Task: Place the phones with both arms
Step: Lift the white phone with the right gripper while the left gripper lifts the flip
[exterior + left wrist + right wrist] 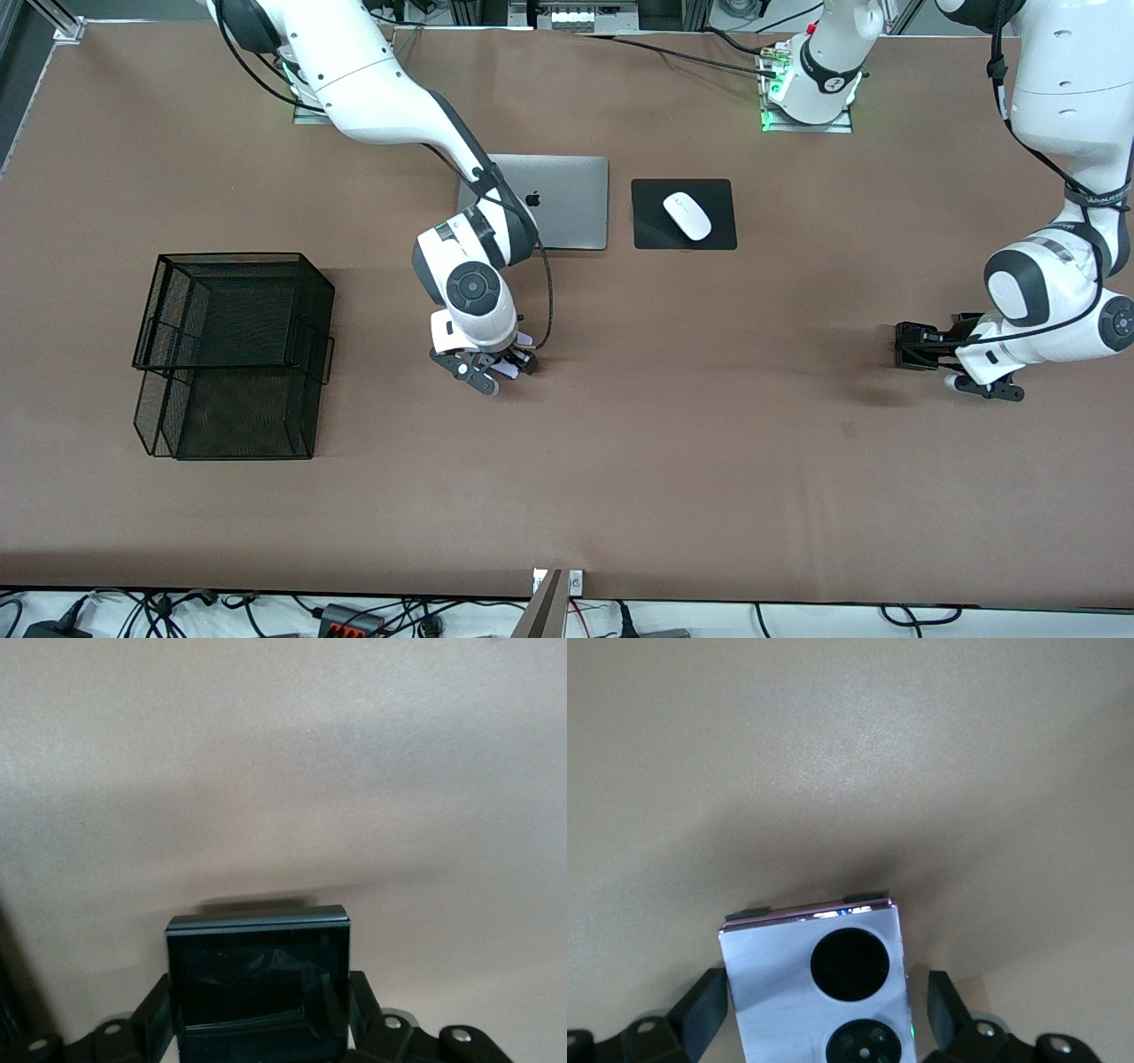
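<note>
At lower centre of the front view, on the brown counter (673, 461): right tool (485, 369), fingers spread wide either side of the pale-lilac flip phone (819, 988) (two black lenses up), not pinching it. At the right edge of that view: left tool (926, 347), clamped on the small black flip phone (259, 988) across its side edges. Handling, as judged: both phones light, rigid, glossy and slippery, glass fragile; grip the long side edges near mid-body. Also present: black mesh basket (232, 354), silver laptop (567, 202), white mouse (687, 215).
</note>
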